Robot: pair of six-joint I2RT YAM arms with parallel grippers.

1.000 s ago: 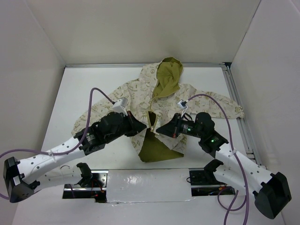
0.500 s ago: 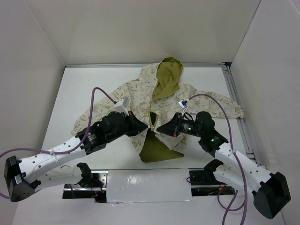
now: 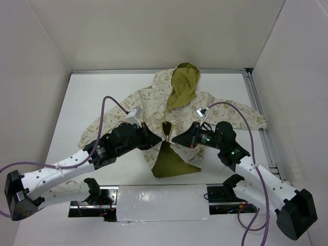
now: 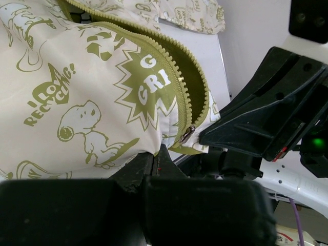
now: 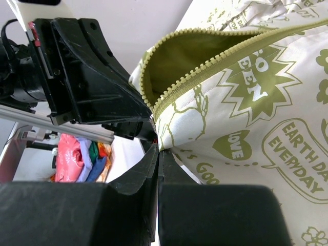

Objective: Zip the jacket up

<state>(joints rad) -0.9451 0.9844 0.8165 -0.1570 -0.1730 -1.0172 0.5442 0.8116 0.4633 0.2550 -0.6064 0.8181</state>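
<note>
Looking from above, I see the jacket (image 3: 148, 97) spread on the table (image 3: 92, 87), with both arms meeting at its open lower front. Only the left wrist view shows the metal zipper pull (image 4: 187, 134), just beyond the left gripper (image 4: 160, 154), which is pinched together on the fabric edge. The right gripper (image 5: 156, 148) is likewise clamped on the opposite edge. From above, both sets of fingertips are hard to make out.

Robot lab cell: plain white walls (image 3: 154, 31) box in a white tabletop (image 3: 102, 87).

top: overhead, wide | wrists: close, opposed | shared: jacket (image 3: 148, 97) zipper (image 4: 175, 84)
</note>
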